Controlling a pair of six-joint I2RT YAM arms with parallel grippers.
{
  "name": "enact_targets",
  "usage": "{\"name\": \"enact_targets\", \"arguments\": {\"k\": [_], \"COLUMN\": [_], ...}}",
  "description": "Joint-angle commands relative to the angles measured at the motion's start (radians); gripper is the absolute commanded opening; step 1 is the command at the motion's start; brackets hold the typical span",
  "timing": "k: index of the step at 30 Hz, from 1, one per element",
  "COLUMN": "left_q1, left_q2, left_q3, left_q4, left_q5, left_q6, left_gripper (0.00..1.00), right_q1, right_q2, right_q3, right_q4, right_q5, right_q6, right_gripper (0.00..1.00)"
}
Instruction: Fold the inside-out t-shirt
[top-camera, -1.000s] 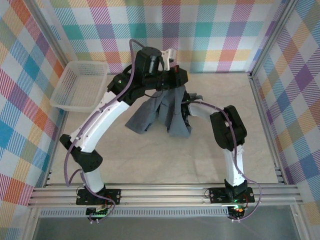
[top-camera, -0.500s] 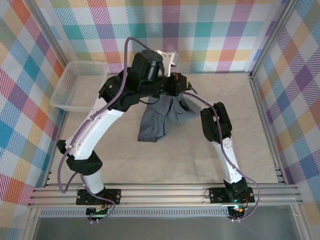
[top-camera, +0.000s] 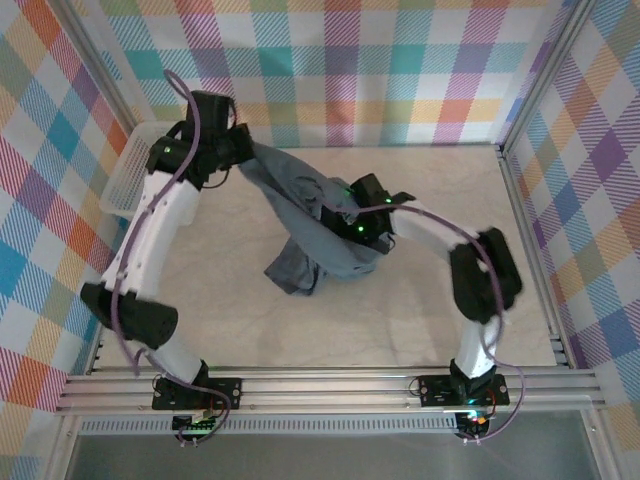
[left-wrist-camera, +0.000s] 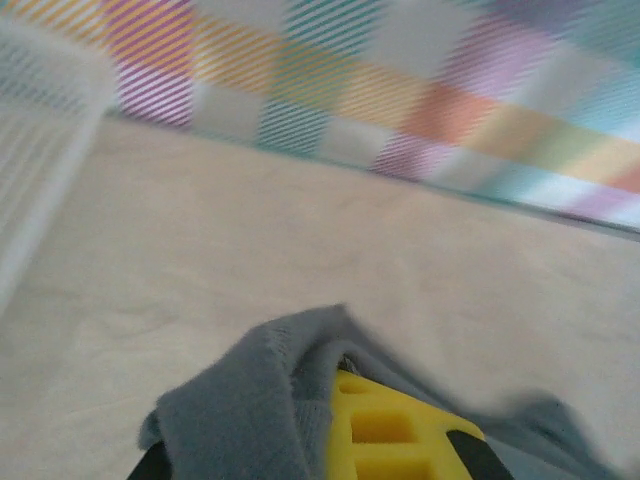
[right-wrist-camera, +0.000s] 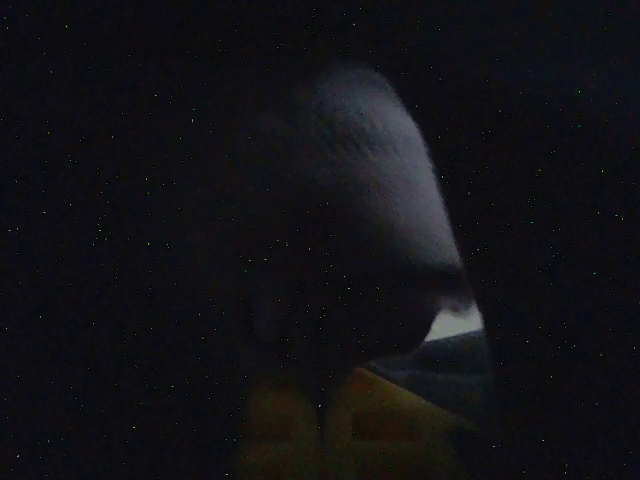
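Two arms that stood close together a second ago have parted: our left tool (top-camera: 238, 150) has swung out towards the basket (top-camera: 122, 185), clamped on an edge of the shirt (top-camera: 297, 212) and drawing it taut above the worktop (top-camera: 420, 310). Our right tool (top-camera: 350, 218) is closed, buried in the folds mid-worktop; whether it pinches cloth we cannot tell. We judge this spreading — not yet folding. No label or writing is legible.

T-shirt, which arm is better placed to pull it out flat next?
Left. The left gripper is shut on a t-shirt edge, lifted near the basket, likely free to draw it out; the right gripper sits buried in bunched fabric, its camera dark.
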Motion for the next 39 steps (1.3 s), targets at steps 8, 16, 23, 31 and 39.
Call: {"name": "enact_targets", "arguments": {"k": [8,16,23,31,39], "left_q1": [0.075,0.037,-0.141,-0.131,-0.094], "left_q2": [0.047,-0.337,-0.239,0.097,0.007], "left_q3": [-0.637,-0.822,-0.751,-0.659,-0.819], "left_q4": [0.346,0.486,0.605,0.394,0.438], "left_q5": [0.184,0.523,0.604,0.413,0.364], "left_q6": [-0.097,-0.136,-0.265,-0.312,-0.329], "left_gripper": [0.33,0.76,0.81,0.54,0.0], "right_q1": [-0.1,-0.097,-0.086,-0.096,-0.1], "right_q2": [-0.294,-0.204,-0.217,-0.422,-0.858], "right_q3": [0.03,0.076,0.073,-0.003,-0.557], "right_q4": [0.497,0.498,0.514,0.502,0.427], "right_q5": [-0.333,-0.375,-0.403,-0.311,0.136], "right_q6": [0.374,0.429,0.444,0.4,0.341], "right_gripper": [0.0,0.0,0.0,0.0,0.0]}}
